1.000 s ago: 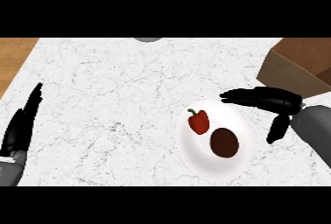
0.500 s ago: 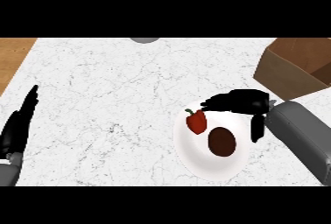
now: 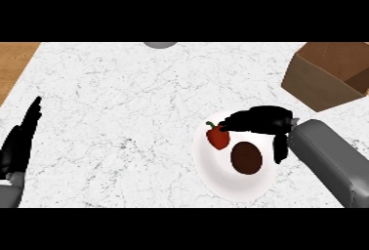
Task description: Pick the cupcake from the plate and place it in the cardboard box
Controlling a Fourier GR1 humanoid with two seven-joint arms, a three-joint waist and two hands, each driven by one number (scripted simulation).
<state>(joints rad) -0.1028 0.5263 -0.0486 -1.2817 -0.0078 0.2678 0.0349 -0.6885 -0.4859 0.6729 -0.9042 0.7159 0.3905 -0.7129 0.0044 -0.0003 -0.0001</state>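
White marble-patterned worktop (image 3: 130, 97) with grey veining fills nearly the whole head view. A strip of brown wood surface (image 3: 14, 63) shows at the far left, well left of the plate and beyond the worktop's edge. One small grey rounded object (image 3: 160, 44) sits at the worktop's far edge, well up and left of the plate; its nature cannot be told.

Left robot hand (image 3: 20, 139): at the left edge, well left of the plate, fingers straight and relaxed, grasping nothing, resting.

One white plate (image 3: 223, 183) lies right of centre. Two items lie on it: one red pepper (image 3: 217, 137) with a green stem on the plate's upper left part, and one dark brown cupcake (image 3: 246, 157) near the plate's middle, just right of and below the pepper. The cupcake remains on the plate.

Right robot hand (image 3: 261, 120): over the plate's upper right rim, just above the cupcake, fingers reaching left with tips next to the pepper's stem, thumb hanging down beside the cupcake's right side. Fingers are spread and enclose nothing. Whether they touch the pepper cannot be told. Its grey forearm (image 3: 335, 161) covers the worktop right of the plate.

One open cardboard box (image 3: 330, 73) stands at the upper right, well apart from the plate, partly cut by the view's edge.
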